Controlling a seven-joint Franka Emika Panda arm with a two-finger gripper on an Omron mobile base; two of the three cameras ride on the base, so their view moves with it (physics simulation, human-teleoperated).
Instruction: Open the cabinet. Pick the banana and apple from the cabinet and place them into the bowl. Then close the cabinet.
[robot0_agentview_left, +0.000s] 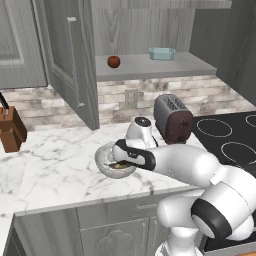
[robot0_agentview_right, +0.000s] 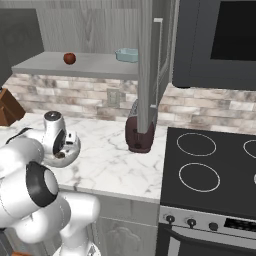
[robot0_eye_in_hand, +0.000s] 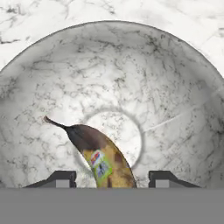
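The mottled grey-white bowl (robot0_agentview_left: 102, 158) (robot0_eye_in_hand: 131, 65) sits on the marble counter left of the toaster. The banana (robot0_eye_in_hand: 103, 159) (robot0_agentview_left: 118, 165), brown-spotted with a sticker, lies inside it. My gripper (robot0_eye_in_hand: 111, 180) (robot0_agentview_left: 121, 161) points down into the bowl and is open, its fingertips standing wide on either side of the banana's near end. The cabinet (robot0_agentview_left: 70, 65) (robot0_agentview_right: 149, 65) stands with both doors swung open. The dark red apple (robot0_agentview_left: 113, 61) (robot0_agentview_right: 69, 58) rests on the cabinet's shelf, up and behind the bowl.
A light-blue dish (robot0_agentview_left: 161, 53) (robot0_agentview_right: 127, 54) sits on the shelf right of the apple. A dark toaster (robot0_agentview_left: 172, 119) (robot0_agentview_right: 140, 132) stands right of the bowl, the stove (robot0_agentview_left: 235, 135) (robot0_agentview_right: 210, 170) beyond it. A knife block (robot0_agentview_left: 11, 129) stands at far left. The open doors jut over the counter.
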